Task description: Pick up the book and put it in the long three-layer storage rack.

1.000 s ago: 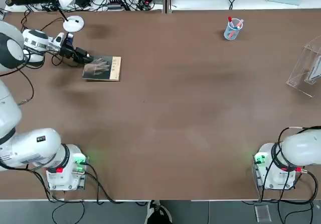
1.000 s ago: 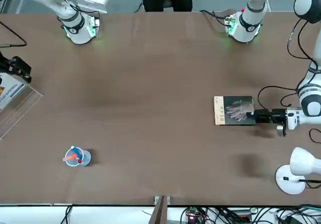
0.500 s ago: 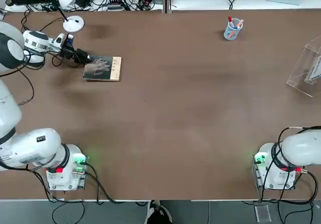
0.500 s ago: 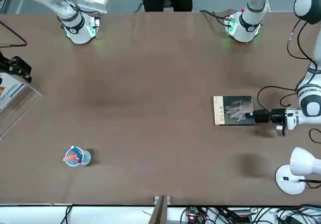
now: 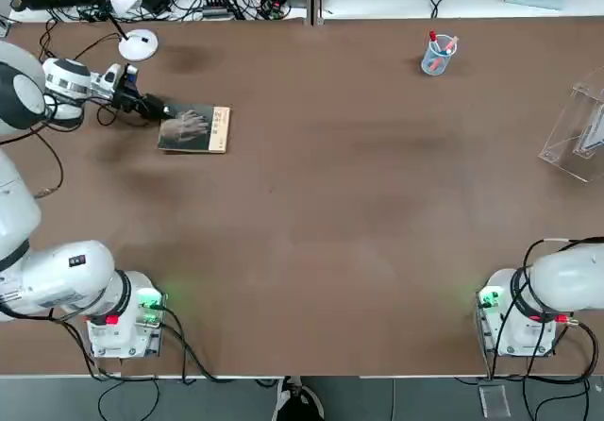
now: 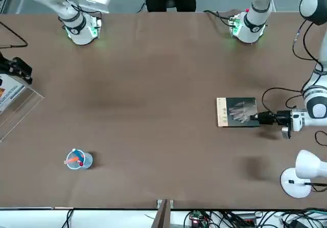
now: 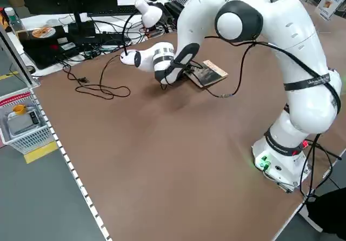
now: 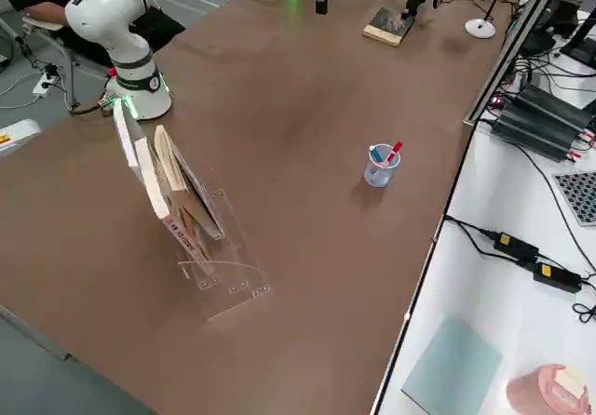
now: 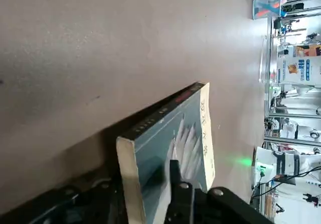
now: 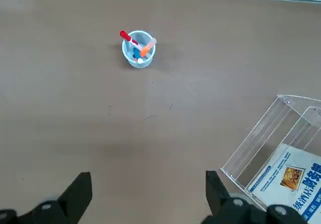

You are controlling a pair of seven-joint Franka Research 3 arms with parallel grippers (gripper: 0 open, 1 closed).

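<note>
Our left gripper (image 5: 160,110) clamps the edge of the thin grey-green paperback book (image 5: 193,129) near the desk's far left corner; our right gripper (image 10: 145,194) hangs wide apart.

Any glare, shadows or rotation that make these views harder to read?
Top view: soft shadow beside the book and lamp, no glare. Left wrist view: scene turned sideways, left claw dark against the book's edge. Right side view: the clear storage rack nearly blends into the table.
</note>
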